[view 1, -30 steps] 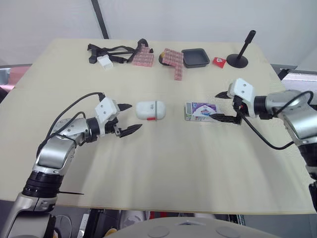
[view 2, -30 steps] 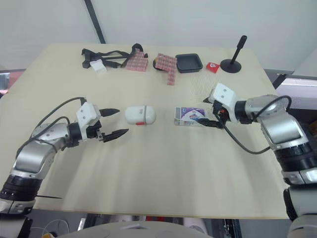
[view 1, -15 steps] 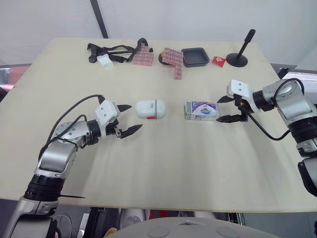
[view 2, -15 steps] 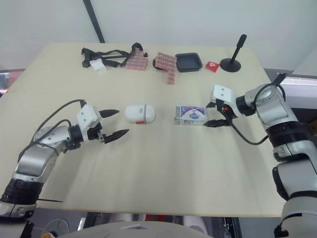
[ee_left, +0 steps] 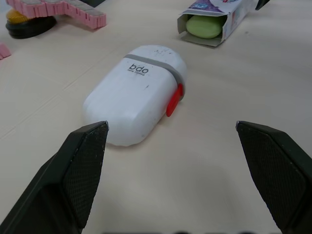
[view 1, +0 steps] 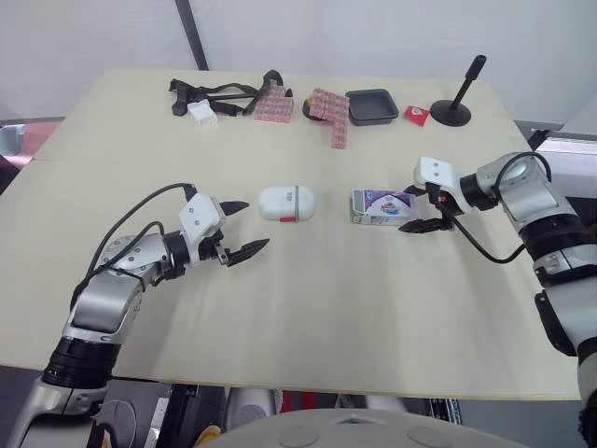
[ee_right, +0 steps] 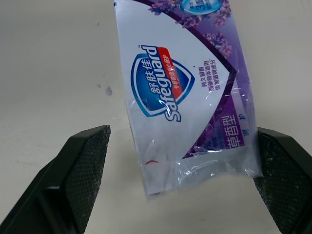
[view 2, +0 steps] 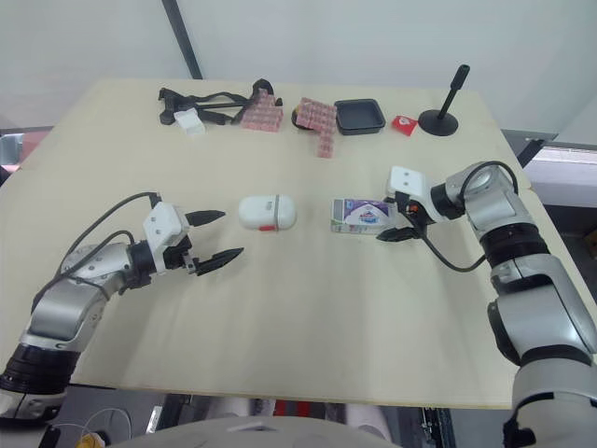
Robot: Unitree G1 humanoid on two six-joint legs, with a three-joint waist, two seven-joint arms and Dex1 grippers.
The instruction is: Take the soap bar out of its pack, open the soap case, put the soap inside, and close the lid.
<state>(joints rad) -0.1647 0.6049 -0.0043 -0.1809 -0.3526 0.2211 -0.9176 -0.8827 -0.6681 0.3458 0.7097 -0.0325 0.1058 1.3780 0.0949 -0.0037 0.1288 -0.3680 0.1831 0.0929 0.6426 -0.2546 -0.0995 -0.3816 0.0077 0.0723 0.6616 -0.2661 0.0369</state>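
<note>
Right pincer (view 1: 410, 207): wide open and holding nothing. Its two fingers stand either side of the soap pack's closed end. I cannot tell whether either one touches it.
Soap pack (view 1: 382, 205): lies flat just right of the desk's middle, printed purple-and-white face up. Its open end is turned towards the soap case.
Soap bar (ee_left: 204, 27): pale green and inside the pack, showing at the open end in the left wrist view.
Soap case (view 1: 285, 203): white, with the lid shut and a red catch (ee_left: 173, 100) on its side. It sits at the desk's middle, near the pack's open end but apart from it.
Left pincer (view 1: 252, 224): wide open and empty, aimed at the case from the left-hand side, a little apart from it.
Desk (view 1: 326, 308): bare around both things. A black tray (view 1: 370, 105) and a black stand (view 1: 452, 112) sit along the far edge, well apart.
Step in hand: most likely taking hold of the pack so the bar can come out.
Doing it well: close on the closed end only, behind the bar, so the open end stays free. Squeeze lightly, since a crushed pack would probably jam the soap. Then tilt the open end down over bare desk, clear of the case.
Risk: the glossy wrap looks slippery, so centre the fingers before they close.
</note>
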